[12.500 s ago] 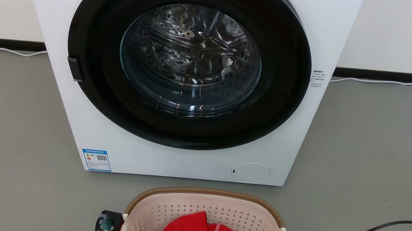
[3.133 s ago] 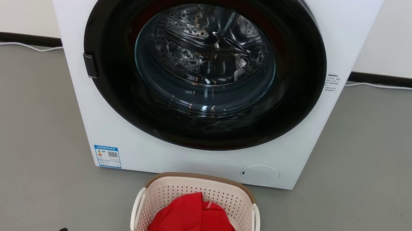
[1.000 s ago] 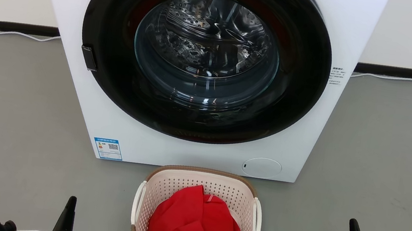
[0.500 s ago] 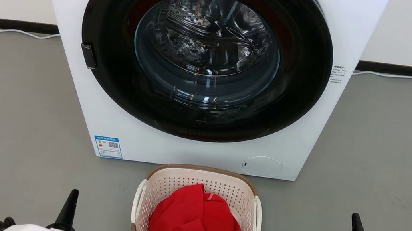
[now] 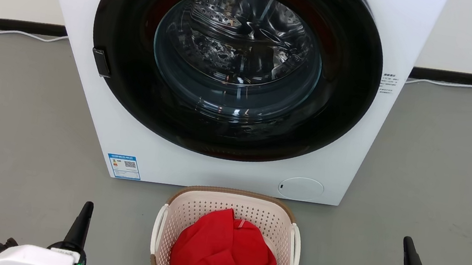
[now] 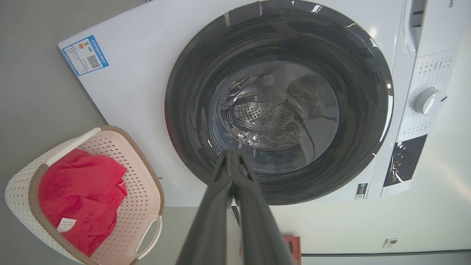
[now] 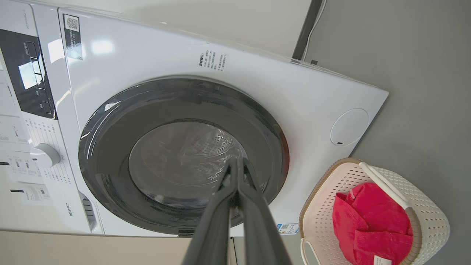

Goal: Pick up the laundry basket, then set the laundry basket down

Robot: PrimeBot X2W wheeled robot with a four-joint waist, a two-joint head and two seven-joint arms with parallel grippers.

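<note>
Laundry basket point(image 5: 233, 193) down on the floor point(image 5: 10, 128), midway between the two hands and touched by neither. Left hand point(image 5: 87, 208): fingers pressed together, nothing between them, pointing ahead. Right hand point(image 5: 407, 243): likewise together and empty.

Inward of the left hand and well apart from it, the left loop handle point(image 5: 156, 227); inward of the right hand, the right loop handle point(image 5: 296, 247). Further inward, a red garment point(image 5: 223, 253) heaped inside the perforated walls. Ahead of both fingertips, just beyond the basket's far rim, a washing machine point(image 5: 132, 145) with a round glass door.

Judged either finished with the set-down or not yet begun on a lift; cannot tell which. For a lift:
- Part both hands.
- Bring each inward to its own handle at matching height.
- Clamp on the loops, not the thin wall.
- Raise both together to keep the rim level and the garment inside.
- Keep clear of the machine front while rising.
</note>
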